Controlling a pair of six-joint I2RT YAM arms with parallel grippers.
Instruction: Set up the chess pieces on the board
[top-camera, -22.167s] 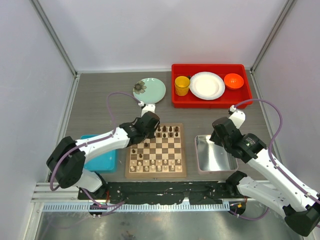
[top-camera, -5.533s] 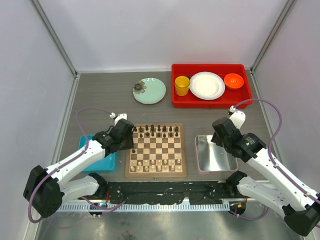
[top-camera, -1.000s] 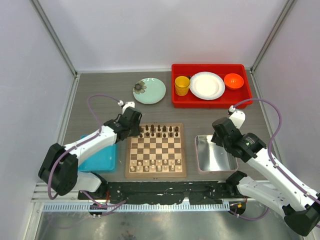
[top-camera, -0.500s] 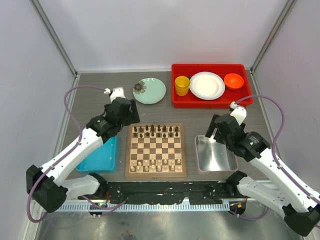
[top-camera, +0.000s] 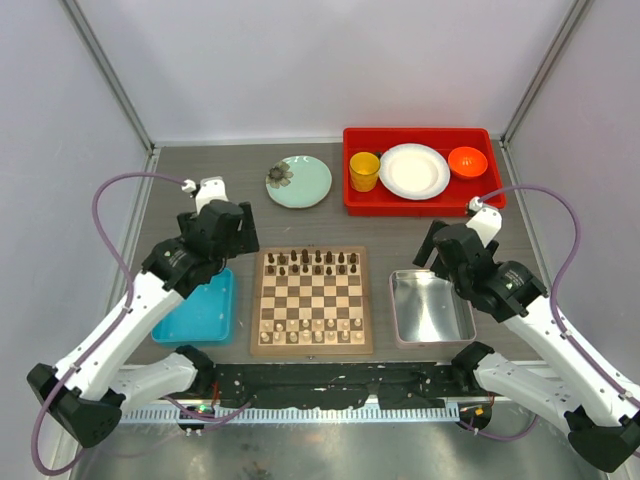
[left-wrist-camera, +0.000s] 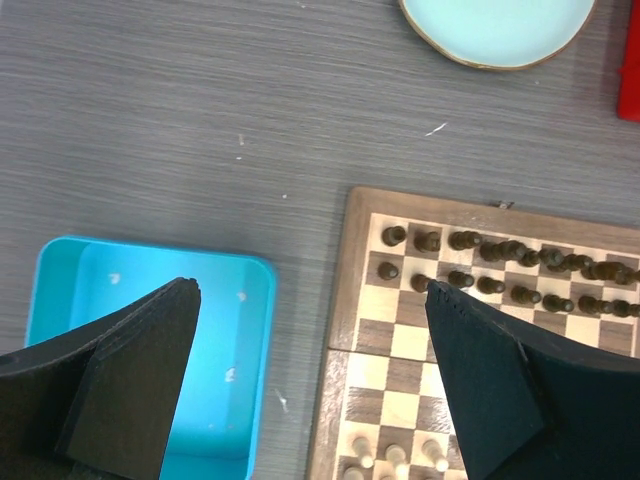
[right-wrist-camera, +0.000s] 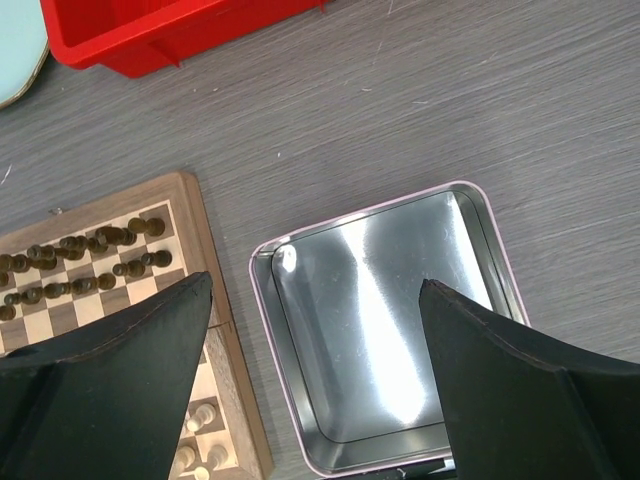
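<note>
The board (top-camera: 311, 300) is sitting mid-worktop, dark pieces (top-camera: 315, 262) filling its far rows and pale pieces (top-camera: 310, 330) its near rows. Both jaws are gaping empty: left jaws hovering off its far-left corner, right jaws over the tray (top-camera: 432, 308) beside its right edge.

Grey wood-grain table (top-camera: 200, 190): chessboard (top-camera: 311, 348) centre, blue tray (top-camera: 200, 318) left, metal tray (top-camera: 432, 312) right (shiny), red tray (top-camera: 420, 208), mint plate (top-camera: 308, 186) behind.

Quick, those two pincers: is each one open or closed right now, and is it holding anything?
Left pincer: open, holding nothing.
Right pincer: open, holding nothing.
</note>
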